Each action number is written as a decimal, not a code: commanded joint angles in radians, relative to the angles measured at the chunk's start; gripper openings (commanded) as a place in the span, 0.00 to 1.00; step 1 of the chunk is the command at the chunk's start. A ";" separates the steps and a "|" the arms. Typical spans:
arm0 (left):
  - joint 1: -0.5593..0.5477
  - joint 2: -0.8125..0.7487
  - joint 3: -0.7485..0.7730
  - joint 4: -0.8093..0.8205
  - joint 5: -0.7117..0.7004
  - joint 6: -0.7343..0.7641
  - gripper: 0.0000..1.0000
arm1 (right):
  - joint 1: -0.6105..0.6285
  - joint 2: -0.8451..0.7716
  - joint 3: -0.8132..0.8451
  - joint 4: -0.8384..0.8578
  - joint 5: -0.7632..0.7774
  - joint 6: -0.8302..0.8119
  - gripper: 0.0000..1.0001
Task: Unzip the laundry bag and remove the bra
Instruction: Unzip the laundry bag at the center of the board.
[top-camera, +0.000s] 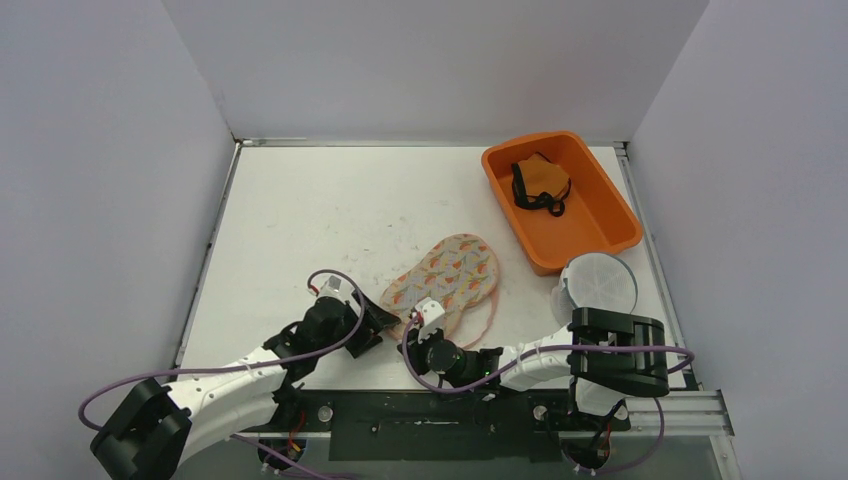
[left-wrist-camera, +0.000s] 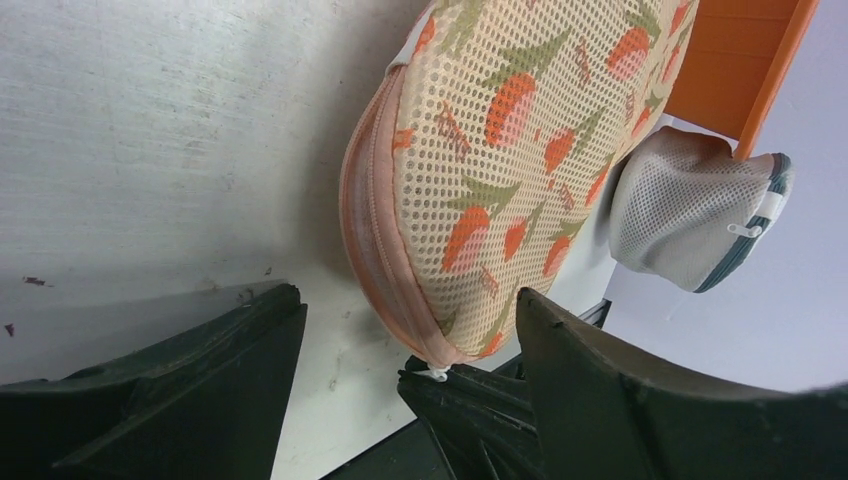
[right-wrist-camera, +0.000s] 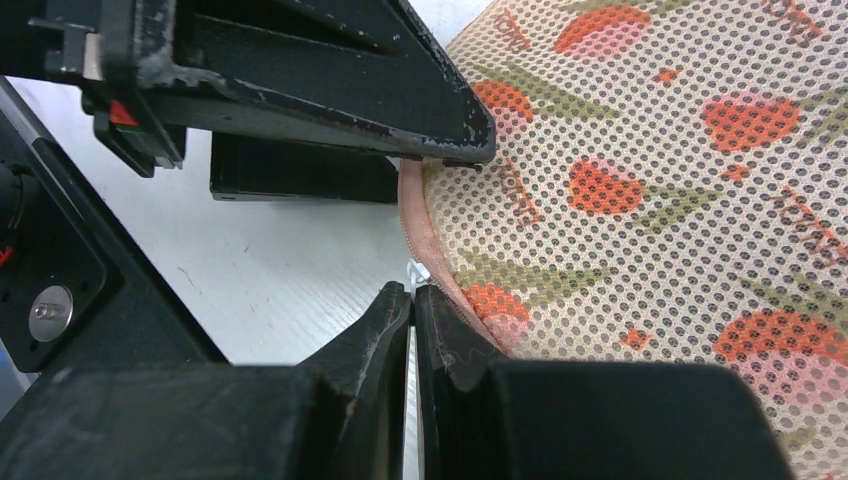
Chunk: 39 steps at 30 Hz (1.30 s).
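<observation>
The laundry bag is a flat mesh pouch with an orange floral print and a pink zipper seam, lying mid-table. It takes up part of the left wrist view and the right wrist view. Its small white zipper pull sits at the bag's near end. My right gripper is shut on that pull, at the bag's near tip. My left gripper is open, with its fingers either side of the bag's near end, not touching it. The seam looks closed. No bra shows inside the bag.
An orange bin at the back right holds an orange garment with black straps. A round white mesh bag lies just in front of the bin, near the right arm. White walls enclose the table.
</observation>
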<state>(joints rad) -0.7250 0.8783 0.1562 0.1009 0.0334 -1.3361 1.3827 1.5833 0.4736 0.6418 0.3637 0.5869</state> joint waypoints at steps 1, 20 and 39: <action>-0.007 0.019 0.003 0.101 -0.026 -0.035 0.68 | 0.015 -0.008 0.039 0.041 0.002 0.003 0.05; 0.001 -0.007 0.044 0.024 -0.099 0.043 0.00 | 0.038 -0.159 -0.031 -0.078 0.095 0.030 0.05; 0.045 0.118 0.252 -0.089 -0.078 0.273 0.00 | 0.055 -0.425 -0.178 -0.307 0.222 0.083 0.05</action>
<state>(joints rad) -0.7094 0.9405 0.3054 0.0288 -0.0196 -1.1683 1.4162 1.1782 0.3103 0.3611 0.5385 0.6613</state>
